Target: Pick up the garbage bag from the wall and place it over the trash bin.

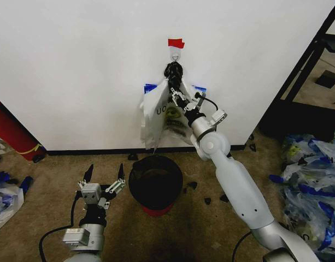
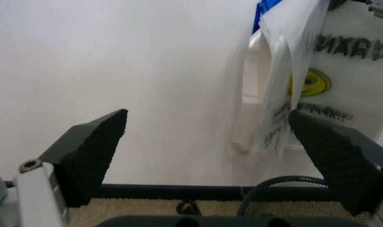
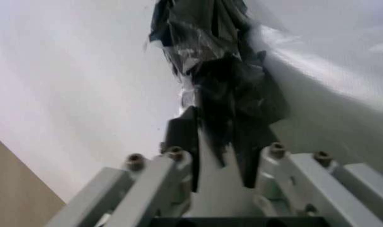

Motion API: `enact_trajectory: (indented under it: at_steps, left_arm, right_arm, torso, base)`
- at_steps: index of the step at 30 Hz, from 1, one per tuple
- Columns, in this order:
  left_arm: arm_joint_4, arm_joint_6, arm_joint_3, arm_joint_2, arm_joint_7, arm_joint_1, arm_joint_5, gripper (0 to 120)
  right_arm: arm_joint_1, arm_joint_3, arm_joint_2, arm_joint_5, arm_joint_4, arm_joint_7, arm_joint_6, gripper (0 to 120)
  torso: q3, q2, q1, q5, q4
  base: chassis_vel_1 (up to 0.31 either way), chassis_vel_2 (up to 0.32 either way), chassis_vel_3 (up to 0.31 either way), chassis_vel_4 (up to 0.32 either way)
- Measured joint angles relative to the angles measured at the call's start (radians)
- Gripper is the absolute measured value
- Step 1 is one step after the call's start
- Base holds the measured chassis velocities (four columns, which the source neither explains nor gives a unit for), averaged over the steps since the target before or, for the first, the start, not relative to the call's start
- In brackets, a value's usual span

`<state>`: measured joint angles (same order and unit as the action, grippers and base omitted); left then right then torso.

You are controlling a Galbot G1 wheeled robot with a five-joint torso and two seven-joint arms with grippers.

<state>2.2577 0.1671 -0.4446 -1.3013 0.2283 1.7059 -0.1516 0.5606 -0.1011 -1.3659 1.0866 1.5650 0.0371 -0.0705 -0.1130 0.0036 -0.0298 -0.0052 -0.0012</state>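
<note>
Black gathered plastic at the top of the garbage bag (image 1: 166, 112) sits pinched between the right gripper's (image 1: 174, 86) nearly closed fingers, just under the wall (image 1: 74, 65) hook. Below that gripper stands the trash bin (image 1: 155, 183). Beside the bin, the left gripper (image 1: 105, 176) hovers spread wide, touching nothing.

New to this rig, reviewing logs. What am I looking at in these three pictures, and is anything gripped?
It is a wheeled robot with two arms. The head camera looks down at a white wall. A garbage bag hangs there from a hook under red tape, above a black trash bin on the carpet. The right gripper is raised and shut on the bag's dark bunched top; its wrist camera shows this close up. The left gripper waits open, low beside the bin, its wrist camera facing the wall.
</note>
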Motion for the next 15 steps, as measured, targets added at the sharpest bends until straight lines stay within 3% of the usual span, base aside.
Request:
enact_trajectory:
  at_steps: [4, 15]
  left_arm:
    - [0.001, 0.001, -0.006, 0.003, 0.0, 0.0, -0.004, 100]
    - [0.001, 0.002, 0.001, 0.002, 0.0, -0.004, -0.004, 100]
  right_arm:
    - [-0.005, 0.001, 0.002, 0.001, -0.01, 0.0, 0.0, 0]
    - [0.028, 0.003, 0.029, -0.014, 0.052, -0.009, 0.0, 0]
  torso:
    - [0.0, 0.0, 0.0, 0.0, -0.0001]
    - [0.0, 0.0, 0.0, 0.0, -0.0001]
  base:
    - [0.0, 0.0, 0.0, 0.0]
    - [0.0, 0.0, 0.0, 0.0]
